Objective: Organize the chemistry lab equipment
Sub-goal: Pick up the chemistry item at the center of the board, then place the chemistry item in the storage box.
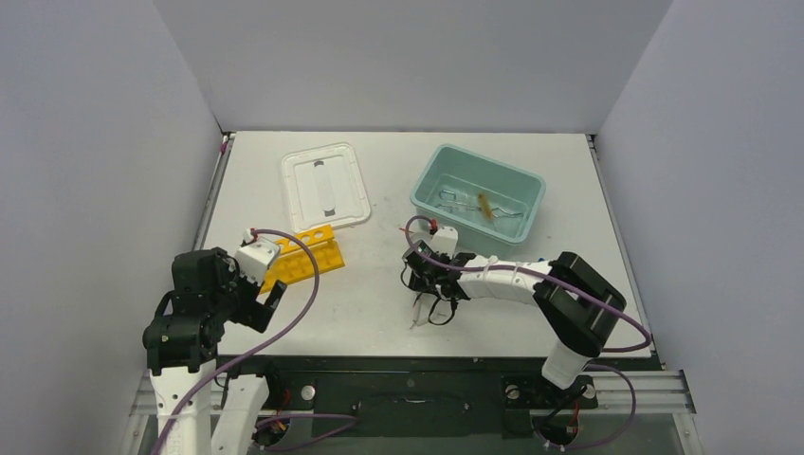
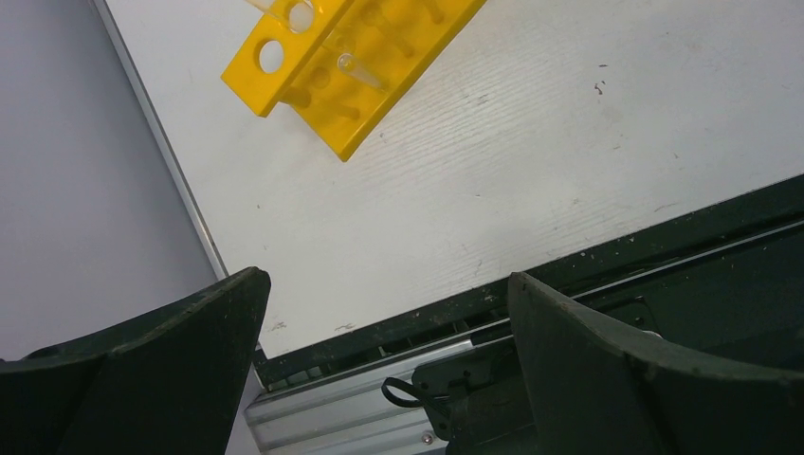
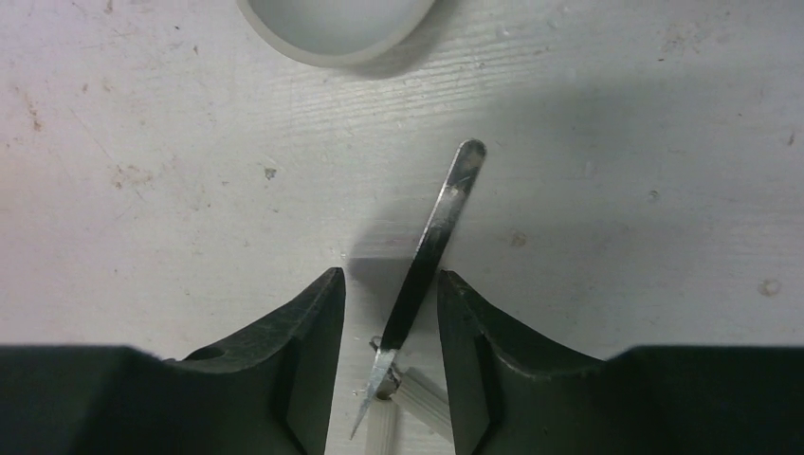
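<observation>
Top view. Left arm folded tight at 8 o'clock of the table (image 1: 365, 284), elbow high. Left gripper (image 1: 268, 301) hangs over the near-left corner, pointing toward 2 o'clock. Yellow holed rack (image 1: 305, 256) lies just beyond it at 9 o'clock. White lid (image 1: 324, 187) at 11 o'clock. Teal tub (image 1: 479, 199) at 1 o'clock holds the tan brush (image 1: 484, 206) and thin metal pieces (image 1: 455, 201). Right arm reaches from its base at 5 o'clock, forearm low and level toward 9 o'clock, wrist bent down. Right gripper (image 1: 431, 296) sits over small items near table centre.

Left wrist view. 2 fingers (image 2: 190, 351) spread wide with nothing between them, over the table's near edge. The rack is at 11 o'clock with a clear tube (image 2: 360, 71) in it.

Right wrist view. Fingers (image 3: 303, 360) are narrowly apart, 1 on each side of a flat metal strip (image 3: 431, 237) that runs toward 1 o'clock. Bare table shows on both sides of the strip. A white ridged piece (image 3: 384, 431) lies at 6 o'clock. Round dish (image 3: 332, 33) at 12 o'clock, well apart.
</observation>
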